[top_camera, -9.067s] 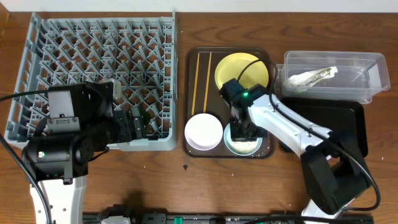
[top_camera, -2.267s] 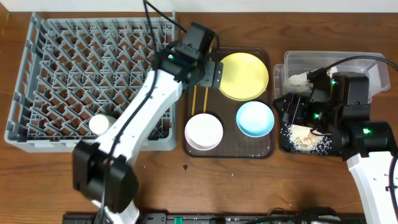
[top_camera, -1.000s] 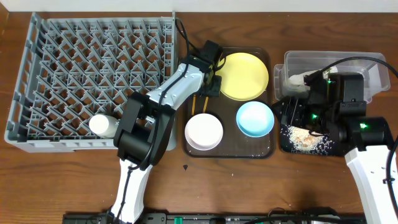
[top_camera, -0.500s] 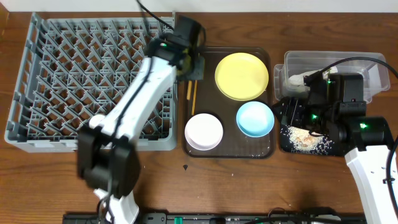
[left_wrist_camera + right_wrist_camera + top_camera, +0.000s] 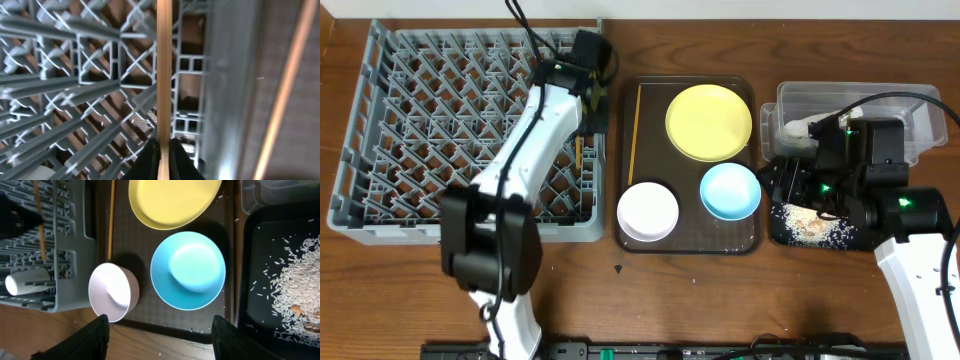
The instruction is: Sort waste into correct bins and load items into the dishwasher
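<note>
Overhead, the left arm's fingers hang over the right edge of the grey dish rack and pinch one wooden chopstick, which lies about level over the pegs. The second chopstick lies flat along the left side of the brown serving tray, beside the yellow plate, the light blue bowl and the white bowl. Such a stick is probably light, stiff and smooth, so it may swivel or slide in a narrow pinch; a hold near the middle, as here, leaves both free ends to be threaded between pegs. From the left wrist, the fingers are closed near the stick's middle. The pale, straight wood runs up the picture over the rack's open plastic lattice, whose gaps look wide enough to let a thin stick drop through unless it leans on a peg or rib. From the right wrist, the right arm's fingers stand wide apart with nothing between them. The bowls look glossy, rounded and hard, best taken by the rim. The small white cup appears to lie on its side in the rack, and whitish rice scraps are scattered in the black tray.
</note>
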`<state>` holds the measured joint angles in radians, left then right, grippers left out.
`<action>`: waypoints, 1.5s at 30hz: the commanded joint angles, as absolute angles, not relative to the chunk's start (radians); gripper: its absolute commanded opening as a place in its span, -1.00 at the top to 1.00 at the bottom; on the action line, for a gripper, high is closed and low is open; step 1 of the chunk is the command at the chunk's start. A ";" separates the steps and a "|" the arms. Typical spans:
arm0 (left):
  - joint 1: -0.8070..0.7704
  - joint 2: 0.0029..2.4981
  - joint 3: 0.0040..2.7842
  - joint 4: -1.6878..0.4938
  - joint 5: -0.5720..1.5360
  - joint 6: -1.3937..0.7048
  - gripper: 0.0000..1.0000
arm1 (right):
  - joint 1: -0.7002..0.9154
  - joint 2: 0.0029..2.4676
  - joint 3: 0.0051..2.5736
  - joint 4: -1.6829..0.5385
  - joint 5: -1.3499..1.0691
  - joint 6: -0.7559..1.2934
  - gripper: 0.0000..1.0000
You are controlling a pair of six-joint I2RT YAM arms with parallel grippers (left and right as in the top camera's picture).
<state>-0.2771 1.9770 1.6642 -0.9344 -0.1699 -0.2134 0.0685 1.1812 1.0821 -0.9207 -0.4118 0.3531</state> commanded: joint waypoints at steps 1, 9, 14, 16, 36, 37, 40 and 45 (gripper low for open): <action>-0.274 1.986 1.661 -0.937 -0.173 -0.223 0.69 | 0.060 1.186 1.090 -0.921 -0.419 0.351 -0.27; -0.277 1.894 1.701 -0.948 -0.076 -0.223 0.66 | 0.060 1.186 1.090 -0.918 -0.419 0.351 -0.27; -0.326 1.837 1.701 -0.880 0.017 -0.211 0.67 | 0.060 1.186 1.090 -0.916 -0.419 0.351 -0.29; -0.363 1.847 1.700 -0.854 0.011 -0.161 0.66 | 0.060 1.186 1.090 -0.916 -0.419 0.351 -0.29; -0.450 2.218 1.697 -0.630 -0.124 -0.132 0.26 | 0.060 1.186 1.090 -0.916 -0.419 0.351 -0.30; -0.450 2.232 1.697 -0.626 -0.123 -0.132 0.26 | 0.060 1.186 1.090 -0.916 -0.419 0.351 -0.30; -0.450 2.265 1.697 -0.625 -0.124 -0.135 0.26 | 0.060 1.186 1.090 -0.916 -0.419 0.351 -0.30; -0.450 2.294 1.697 -0.627 -0.106 -0.136 0.34 | 0.060 1.186 1.090 -0.917 -0.419 0.351 -0.29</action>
<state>-0.4526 2.2528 1.6932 -0.6209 -0.1112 -0.1368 0.0685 1.1831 1.0821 -0.9180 -0.4118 0.3531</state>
